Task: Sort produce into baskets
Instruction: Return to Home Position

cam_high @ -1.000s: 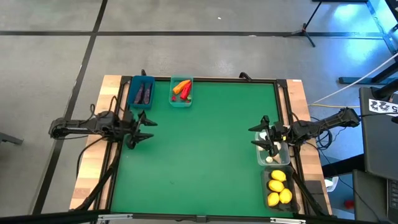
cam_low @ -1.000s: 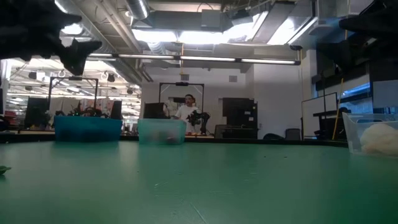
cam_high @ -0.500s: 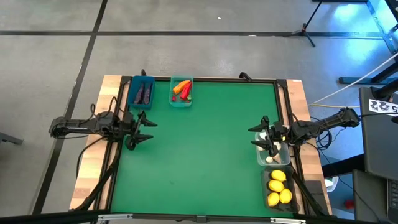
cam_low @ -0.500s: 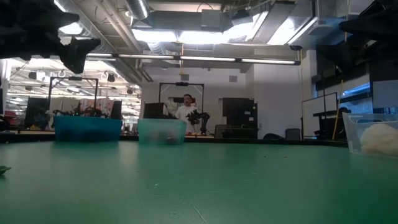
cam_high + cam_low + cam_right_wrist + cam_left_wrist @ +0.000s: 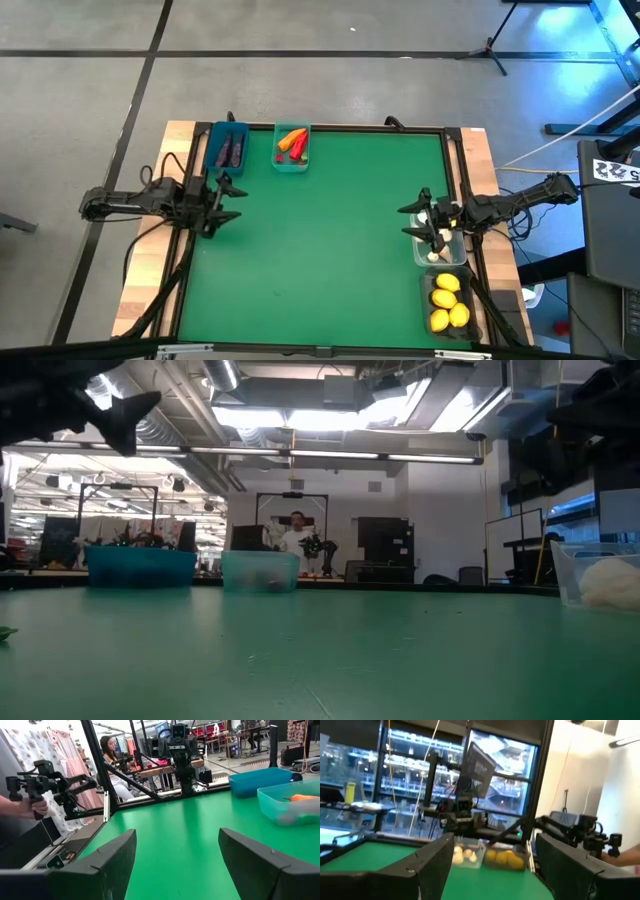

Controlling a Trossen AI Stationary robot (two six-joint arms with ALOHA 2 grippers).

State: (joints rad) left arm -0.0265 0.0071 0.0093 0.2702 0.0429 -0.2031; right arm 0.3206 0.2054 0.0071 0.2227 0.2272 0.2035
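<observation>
Right gripper [image 5: 412, 221], jaws spread, hangs over clear bin [image 5: 458, 262] holding garlic [image 5: 433, 256], so a low retreat could clip its rim; left gripper [image 5: 235, 201], also spread, sits well apart from that bin.

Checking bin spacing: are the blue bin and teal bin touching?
Apart. The high view shows a strip of green mat between the blue bin and the teal bin.

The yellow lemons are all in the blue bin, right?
Not quite. The yellow lemons are all in the dark grey bin; the blue bin holds the purple eggplants. The high view shows it.
</observation>
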